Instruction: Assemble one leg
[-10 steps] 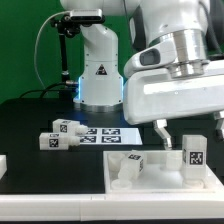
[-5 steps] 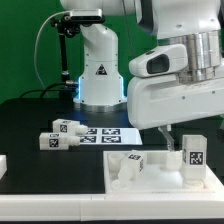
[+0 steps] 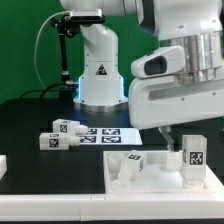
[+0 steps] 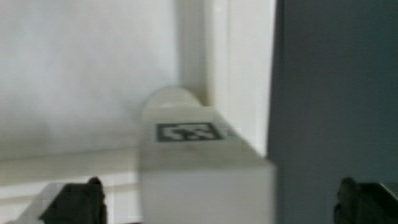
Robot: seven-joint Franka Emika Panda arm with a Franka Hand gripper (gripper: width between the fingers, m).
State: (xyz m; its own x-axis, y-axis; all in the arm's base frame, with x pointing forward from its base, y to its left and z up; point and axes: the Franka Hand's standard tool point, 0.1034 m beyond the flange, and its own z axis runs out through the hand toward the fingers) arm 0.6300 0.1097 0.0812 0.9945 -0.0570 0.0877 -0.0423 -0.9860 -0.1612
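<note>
One leg (image 3: 192,157), a small white post with a black-and-white tag, stands upright at the right end of the large white panel (image 3: 160,182). My gripper (image 3: 190,138) is open just above it, with one finger on each side. In the wrist view the leg (image 4: 199,165) rises between my two dark fingertips (image 4: 75,202), and neither tip touches it. A second leg (image 3: 130,164) rests on the panel's left part. Two more legs (image 3: 60,135) lie together on the black table at the exterior view's left.
The marker board (image 3: 112,132) lies on the table behind the panel. The robot's white base (image 3: 98,75) stands at the back. A small white part (image 3: 3,163) shows at the exterior view's left edge. The panel has raised edges.
My gripper has shifted slightly right and turned over the upright leg, and is still moving slowly. The legs and the panel have not moved.
</note>
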